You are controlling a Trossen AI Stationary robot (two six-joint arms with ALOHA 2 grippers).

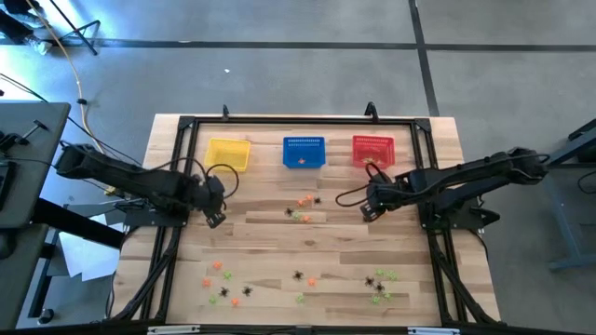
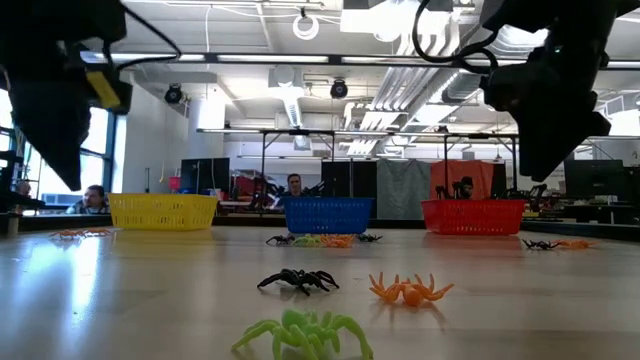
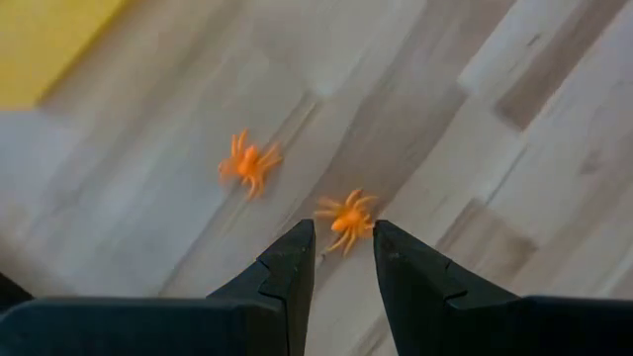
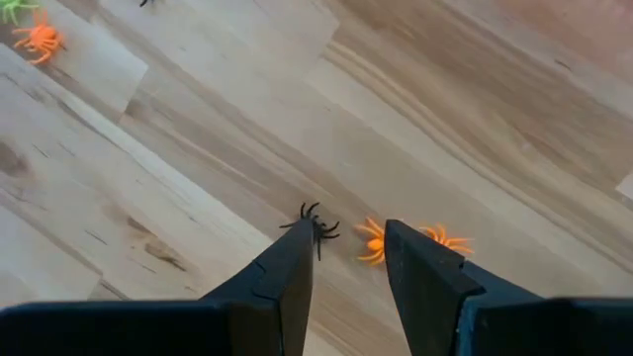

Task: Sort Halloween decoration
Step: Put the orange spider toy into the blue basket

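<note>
Tiny plastic spiders lie scattered on the wooden table: a small cluster in the middle (image 1: 303, 207) and groups along the near edge (image 1: 223, 281) (image 1: 380, 284). My left gripper (image 1: 214, 216) hovers open above the table, in front of the yellow basket; its wrist view shows two orange spiders (image 3: 249, 163) (image 3: 348, 218) lying just beyond its open fingertips (image 3: 343, 232). My right gripper (image 1: 366, 209) hovers open in front of the red basket. A black spider (image 4: 315, 225) and an orange one (image 4: 420, 237), partly hidden by a finger, lie under its tips (image 4: 348, 232).
Three mesh baskets stand in a row by the far edge: yellow (image 1: 228, 154), blue (image 1: 304, 152), red (image 1: 372, 149). Black, orange and green spiders lie close to the low camera (image 2: 300, 281) (image 2: 408, 290) (image 2: 305, 333). People sit in the room behind the table (image 2: 92, 198).
</note>
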